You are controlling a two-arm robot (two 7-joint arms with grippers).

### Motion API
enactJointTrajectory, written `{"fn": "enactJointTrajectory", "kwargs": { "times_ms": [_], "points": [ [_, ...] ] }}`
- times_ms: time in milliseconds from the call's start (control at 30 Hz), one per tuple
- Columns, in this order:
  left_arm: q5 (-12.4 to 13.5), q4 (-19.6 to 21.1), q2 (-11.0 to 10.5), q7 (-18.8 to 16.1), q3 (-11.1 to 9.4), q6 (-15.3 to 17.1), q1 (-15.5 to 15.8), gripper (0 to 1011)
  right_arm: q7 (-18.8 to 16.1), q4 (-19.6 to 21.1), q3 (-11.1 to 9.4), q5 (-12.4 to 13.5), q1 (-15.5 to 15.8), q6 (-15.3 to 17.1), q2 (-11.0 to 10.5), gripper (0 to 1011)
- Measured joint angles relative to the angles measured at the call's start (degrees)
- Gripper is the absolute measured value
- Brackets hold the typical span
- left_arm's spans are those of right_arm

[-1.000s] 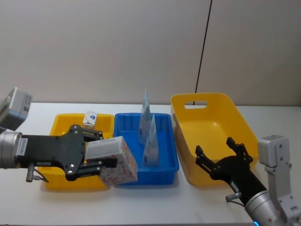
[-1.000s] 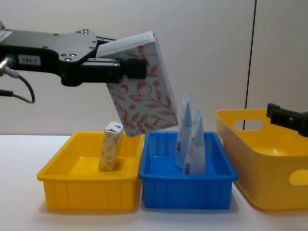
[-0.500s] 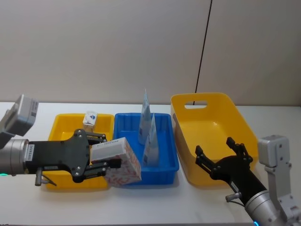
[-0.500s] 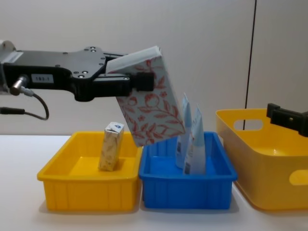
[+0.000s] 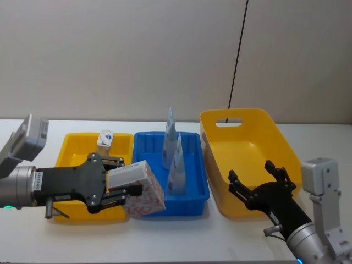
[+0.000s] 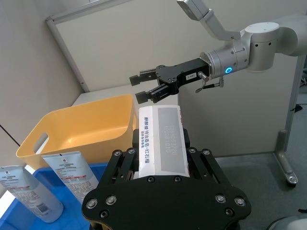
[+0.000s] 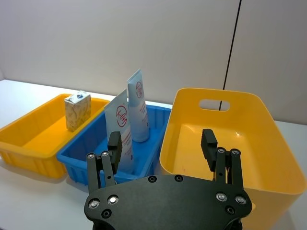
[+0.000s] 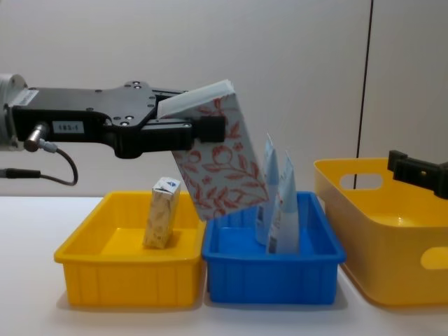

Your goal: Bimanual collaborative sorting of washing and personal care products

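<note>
Chest view gave me the left gripper [image 8: 204, 127] pinching the upper end of a white leaf-print box [image 8: 225, 171], which hung tilted in the air about where the small yellow tray [image 8: 126, 285] meets the blue tray [image 8: 273, 285]. 1 small carton [image 8: 161, 212] stood in the yellow tray, and 2 squeeze tubes [image 8: 266, 185] stood upright side by side in the blue one. On the head view I saw the right gripper [image 5: 253, 179] with fingers spread, gripping nothing, at the near side of the big yellow basket [image 5: 275, 125].
</note>
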State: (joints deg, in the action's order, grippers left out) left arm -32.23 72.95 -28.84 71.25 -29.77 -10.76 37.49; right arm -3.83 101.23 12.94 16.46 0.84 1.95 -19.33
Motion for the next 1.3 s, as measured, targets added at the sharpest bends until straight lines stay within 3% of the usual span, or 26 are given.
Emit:
{"fn": "enactJointTrajectory", "kwargs": {
  "times_ms": [1033, 1300],
  "points": [
    [-2.3, -1.1, 0.0, 3.9, -1.7, -1.8, 1.3, 380, -0.1, 0.0, 0.0, 0.0, 0.0, 0.0, 0.0, 1000],
    [-2.4, -1.1, 0.0, 4.2, -1.9, -1.9, 1.3, 380, -2.9, -1.3, 0.2, 0.5, -1.7, -0.8, -0.6, 1000]
  ]
}}
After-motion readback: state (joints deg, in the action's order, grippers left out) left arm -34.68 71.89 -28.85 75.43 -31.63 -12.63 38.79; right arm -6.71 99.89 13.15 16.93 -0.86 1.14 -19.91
